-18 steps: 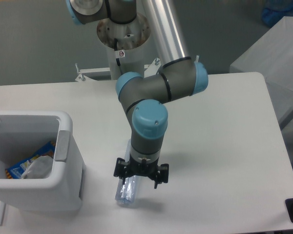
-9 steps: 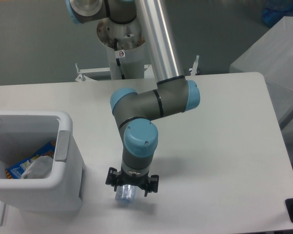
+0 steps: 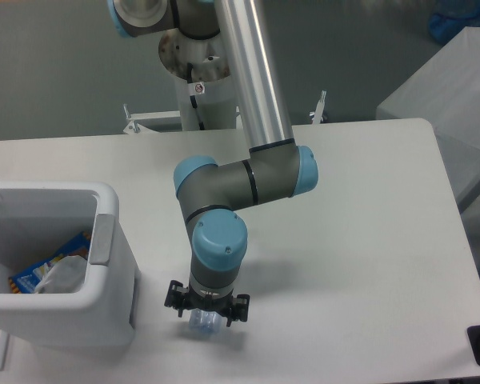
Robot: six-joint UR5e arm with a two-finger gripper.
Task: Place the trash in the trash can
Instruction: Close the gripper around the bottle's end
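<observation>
the hand (image 3: 206, 308) points straight down over the crushed bottle (image 3: 202, 322) lying on the bench (image 3: 368, 240), apparently to straddle it; whether it grips yet, i cannot tell.

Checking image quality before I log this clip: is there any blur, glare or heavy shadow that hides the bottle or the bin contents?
Fixed camera: soft overall, no motion blur. The gripper and wrist cover most of the bottle; only its lower end shows. A faint shadow lies on the table beneath the arm. The trash can interior is evenly lit, with the wrapper visible. A bright streak runs along the metal arm tube.
</observation>
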